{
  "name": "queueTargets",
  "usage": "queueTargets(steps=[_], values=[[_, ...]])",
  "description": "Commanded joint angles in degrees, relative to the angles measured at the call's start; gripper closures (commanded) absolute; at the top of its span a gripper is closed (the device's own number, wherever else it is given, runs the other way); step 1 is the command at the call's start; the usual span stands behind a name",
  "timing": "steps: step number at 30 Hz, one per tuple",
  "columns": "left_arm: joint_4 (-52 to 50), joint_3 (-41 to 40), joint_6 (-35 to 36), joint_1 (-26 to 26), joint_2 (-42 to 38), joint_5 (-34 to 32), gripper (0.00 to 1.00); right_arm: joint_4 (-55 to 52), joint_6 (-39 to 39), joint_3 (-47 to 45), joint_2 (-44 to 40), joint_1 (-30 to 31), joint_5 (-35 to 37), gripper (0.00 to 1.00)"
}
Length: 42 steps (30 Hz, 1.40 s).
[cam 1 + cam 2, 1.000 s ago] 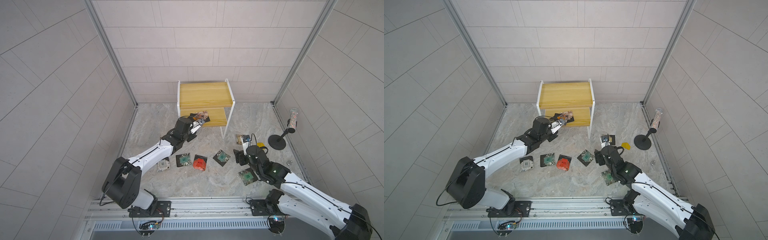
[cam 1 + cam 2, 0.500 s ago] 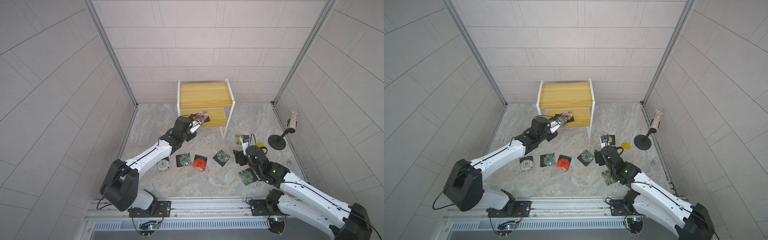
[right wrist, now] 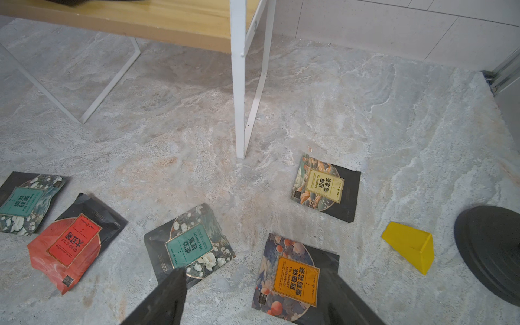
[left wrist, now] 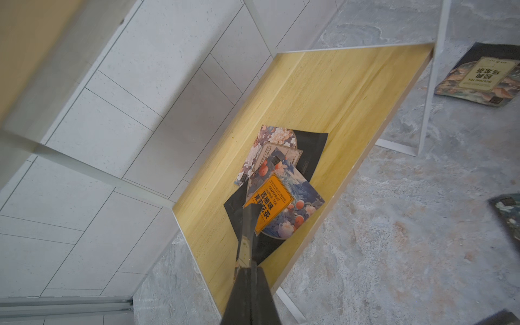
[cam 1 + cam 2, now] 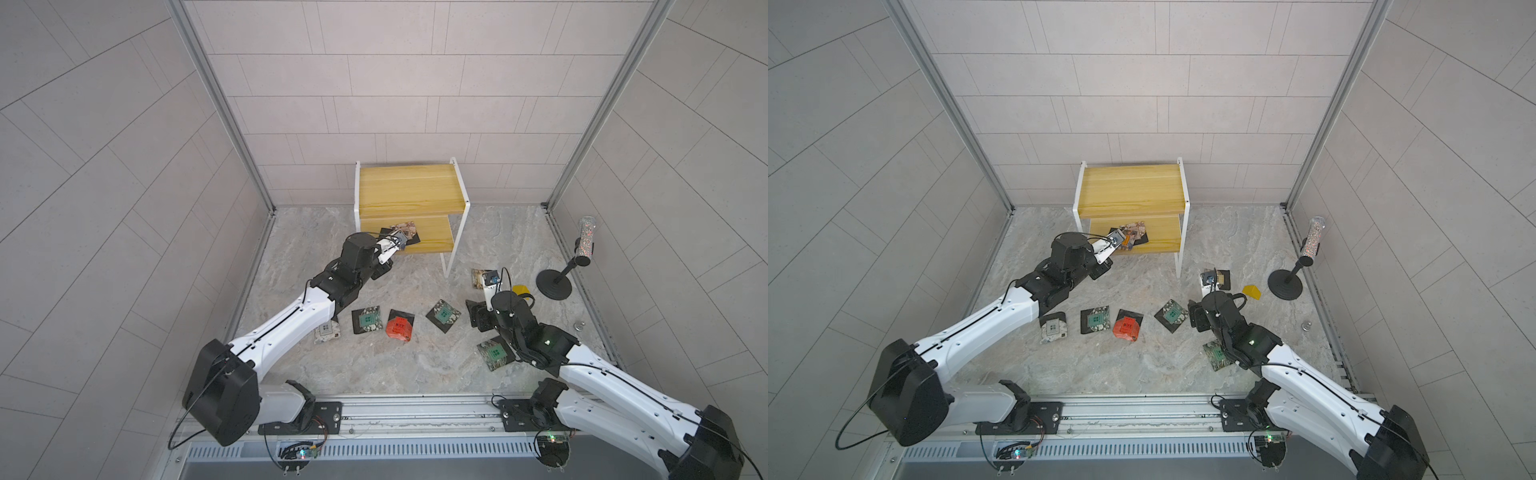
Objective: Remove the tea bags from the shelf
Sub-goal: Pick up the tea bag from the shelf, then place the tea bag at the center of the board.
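Left gripper (image 4: 251,209) pinches a corner of an orange-labelled tea bag (image 4: 278,197), diagonal pointing straight ahead, atop a second bag (image 4: 268,140) on the shelf (image 4: 337,92); right gripper (image 3: 253,274) gapes, seven sachets (image 5: 400,326) floored

Shelf (image 5: 409,189) at back centre, against the wall. On its lower board (image 5: 434,241), left front part: grapefruit jasmine tea bag (image 4: 281,202) overlapping a second tea bag (image 4: 270,146). On the tabletop (image 5: 415,374) before the shelf, a row of tea bags (image 5: 400,325). Right of them: wedge (image 5: 519,289), then stand (image 5: 555,282).
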Motion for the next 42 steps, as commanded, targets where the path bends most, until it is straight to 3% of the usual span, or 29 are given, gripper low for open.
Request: queueTargets(steps=[1,12,21,31,38,42], values=[[0.2,0.8,1.0,-1.6,-2.7,-2.6,1.0,0.4,0.2,-0.2,0.3,-0.1,0.0,0.22],[-3.3,-0.8,1.8,-7.6,-10.3,-8.7,1.0,0.9,-0.3,0.9,1.8,-0.1,-1.3,0.22],[-14.5,-3.6,-5.3,-12.8,-20.1,-18.2,1.0,0.9,-1.0,2.7,2.8,-0.1,-2.4,0.22],[-30.1,-5.4,-27.4,-14.1,-28.4,-32.0,1.0,1.1,-1.1,4.1,5.0,-0.1,-4.5,0.22],[-43.7,-1.3,-45.0,-13.5,-23.6,-43.4,1.0,1.8,-0.8,4.0,5.8,-0.1,-5.5,0.22],[-50.0,0.8,-53.0,-7.6,-20.6,-42.1,1.0,1.7,-0.7,3.9,5.3,-0.1,-5.5,0.22]])
